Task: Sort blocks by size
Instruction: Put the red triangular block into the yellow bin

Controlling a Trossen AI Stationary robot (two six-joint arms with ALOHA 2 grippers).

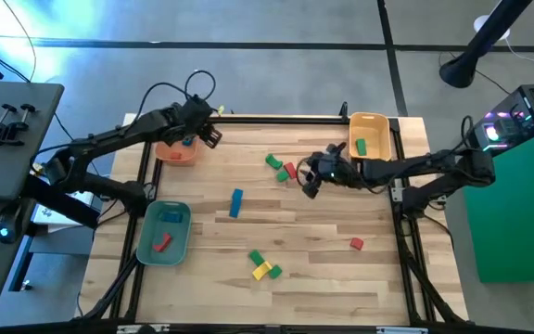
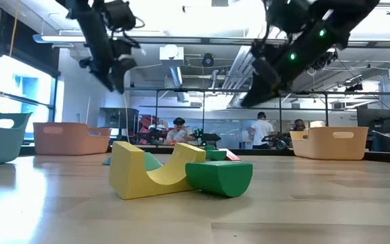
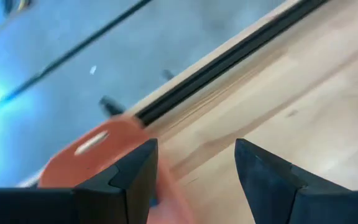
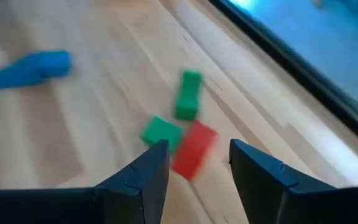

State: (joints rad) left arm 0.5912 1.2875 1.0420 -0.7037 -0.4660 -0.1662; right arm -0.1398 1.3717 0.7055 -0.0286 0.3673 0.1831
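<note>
The wooden table (image 1: 304,250) holds three trays: a teal tray (image 1: 176,243) at the near left with a red block (image 1: 162,243) and a blue piece in it, a yellow tray (image 1: 375,123) at the far right holding a green block (image 1: 361,147), and an orange tray (image 1: 172,154) at the far left with a small blue block (image 1: 188,142) inside. Each tray probably takes one size.

The left gripper (image 1: 208,133) hangs beside the orange tray, jaws apart and empty (it looks to have just dropped something there).

The right gripper (image 4: 194,168) hovers over a cluster near the far middle, jaws open, holding nothing: a red block (image 4: 194,149) sits between the fingertips, likely the next pick, with two green blocks (image 4: 189,93) close by.

Loose on the table: a long blue block (image 1: 236,202) at centre, a yellow arch (image 2: 147,171) touching a green piece (image 2: 219,176) near the front, and a small red block (image 1: 356,243) right of them.
</note>
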